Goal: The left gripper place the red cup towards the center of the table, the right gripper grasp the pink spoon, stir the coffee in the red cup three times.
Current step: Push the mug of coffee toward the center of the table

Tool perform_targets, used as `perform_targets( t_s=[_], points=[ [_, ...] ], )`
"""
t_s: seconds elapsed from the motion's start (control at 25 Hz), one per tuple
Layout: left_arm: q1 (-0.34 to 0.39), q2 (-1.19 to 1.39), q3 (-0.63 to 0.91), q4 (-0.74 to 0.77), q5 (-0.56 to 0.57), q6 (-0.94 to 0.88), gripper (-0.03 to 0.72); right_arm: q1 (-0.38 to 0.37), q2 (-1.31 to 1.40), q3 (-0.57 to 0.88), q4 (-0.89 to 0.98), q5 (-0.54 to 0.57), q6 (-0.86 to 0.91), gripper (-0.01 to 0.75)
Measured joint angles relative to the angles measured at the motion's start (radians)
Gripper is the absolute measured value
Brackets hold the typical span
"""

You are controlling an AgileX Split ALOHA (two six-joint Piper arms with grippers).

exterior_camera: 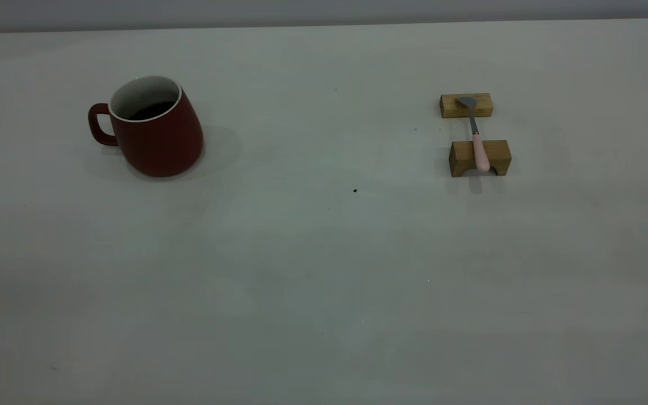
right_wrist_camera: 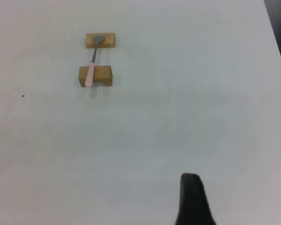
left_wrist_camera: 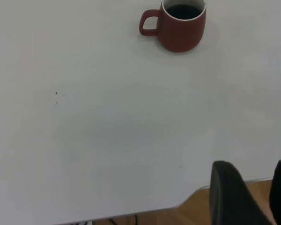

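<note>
In the exterior view neither arm appears at all. In the left wrist view only two black fingers (left_wrist_camera: 232, 197) of the left gripper (left_wrist_camera: 257, 194) show, cut by the picture's edge, with a gap between them. In the right wrist view only one finger (right_wrist_camera: 193, 199) of the right gripper is visible, so its opening cannot be told. The far rim of the red cup (left_wrist_camera: 180, 26) is cut off in the left wrist view. In the exterior view its wall hides most of the coffee (exterior_camera: 151, 109).

left pincer (left_wrist_camera: 255, 197): fingers parted, idle | right pincer (right_wrist_camera: 193, 199): one finger visible, idle
</note>
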Motion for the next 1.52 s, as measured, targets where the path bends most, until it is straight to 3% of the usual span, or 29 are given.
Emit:
perform_targets(
  t_s=[1.04,1.52],
  points=[
    [0.0,0.018,-0.009,0.0,-0.003,0.0,0.287,0.0,0.0,0.0,0.0,0.0,0.0,0.555],
    [0.0,0.713,-0.302,0.019,-0.1,0.132,0.287,0.0,0.0,0.0,0.0,0.0,0.0,0.555]
  ],
)
